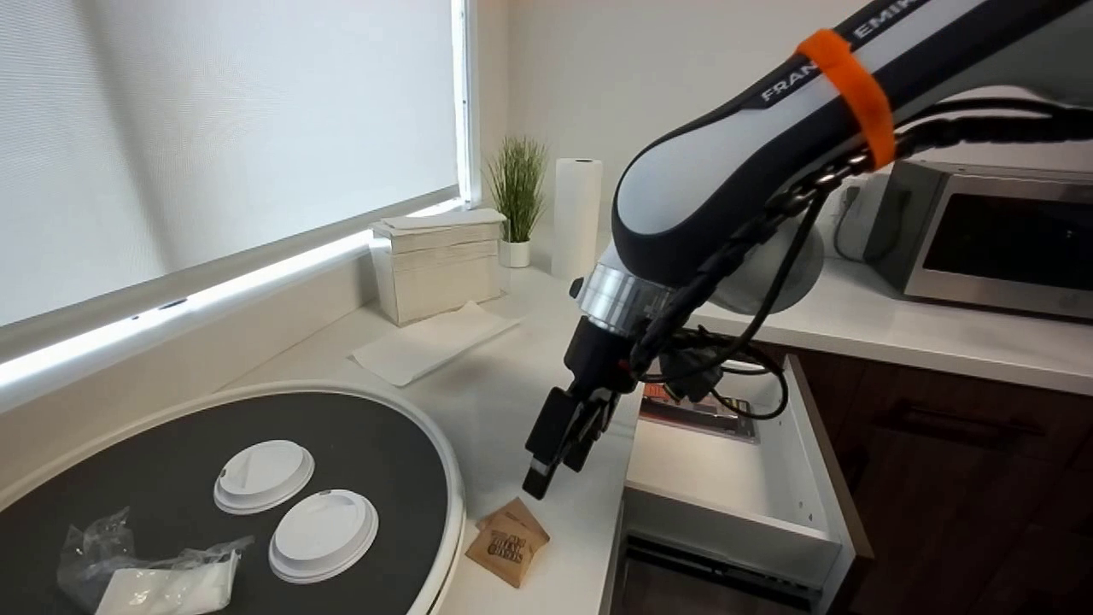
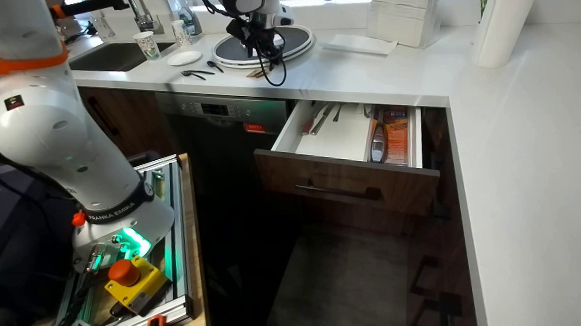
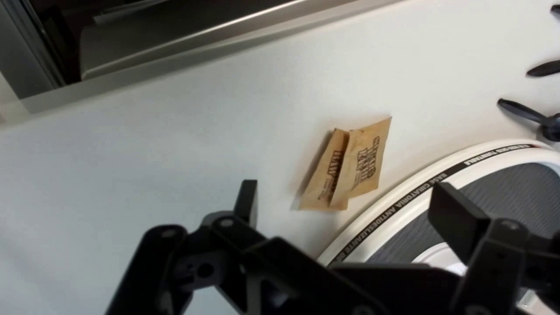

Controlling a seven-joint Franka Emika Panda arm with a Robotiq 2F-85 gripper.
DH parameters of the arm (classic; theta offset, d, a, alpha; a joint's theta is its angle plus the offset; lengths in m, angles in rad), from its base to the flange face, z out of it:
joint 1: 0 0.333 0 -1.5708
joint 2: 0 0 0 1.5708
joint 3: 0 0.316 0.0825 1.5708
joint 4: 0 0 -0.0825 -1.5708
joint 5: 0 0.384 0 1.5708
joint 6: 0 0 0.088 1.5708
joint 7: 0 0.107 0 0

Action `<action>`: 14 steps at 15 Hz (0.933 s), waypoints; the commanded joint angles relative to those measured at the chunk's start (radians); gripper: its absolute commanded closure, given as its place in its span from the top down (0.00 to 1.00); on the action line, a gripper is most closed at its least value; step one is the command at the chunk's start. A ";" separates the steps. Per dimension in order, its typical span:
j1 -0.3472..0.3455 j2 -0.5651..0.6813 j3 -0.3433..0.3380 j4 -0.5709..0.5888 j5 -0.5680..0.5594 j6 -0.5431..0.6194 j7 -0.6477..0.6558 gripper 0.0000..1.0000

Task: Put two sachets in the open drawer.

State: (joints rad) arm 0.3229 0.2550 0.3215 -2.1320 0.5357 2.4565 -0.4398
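Note:
Two brown paper sachets lie overlapping on the white counter: the lower sachet (image 3: 321, 183) is partly covered by the upper sachet (image 3: 365, 159). The upper sachet also shows in an exterior view (image 1: 504, 551); in an exterior view the pair is small beside the turntable (image 2: 258, 74). My gripper (image 1: 557, 471) is above the counter, near the sachets and apart from them. In the wrist view its fingers (image 3: 350, 208) are wide apart with nothing between them. The open drawer (image 2: 339, 141) sits below the counter; it also shows in an exterior view (image 1: 726, 478).
The round turntable (image 3: 393, 205) borders the sachets and holds white lids (image 1: 324, 534) and a plastic wrapper (image 1: 171, 581). Utensils (image 2: 322, 117) and orange packaging (image 2: 396, 138) lie in the drawer. Black cutlery (image 3: 525, 109) lies on the counter. A napkin stack (image 1: 444, 265) stands behind.

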 commanded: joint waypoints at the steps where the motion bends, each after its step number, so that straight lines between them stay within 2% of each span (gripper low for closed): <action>1: -0.037 0.117 0.033 0.079 -0.023 0.003 0.001 1.00; 8: -0.068 0.229 0.071 0.180 -0.051 -0.024 0.009 1.00; 14: -0.060 0.257 0.087 0.234 -0.126 -0.109 0.019 1.00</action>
State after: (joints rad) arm 0.2664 0.4763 0.3918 -1.9441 0.4606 2.4107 -0.4394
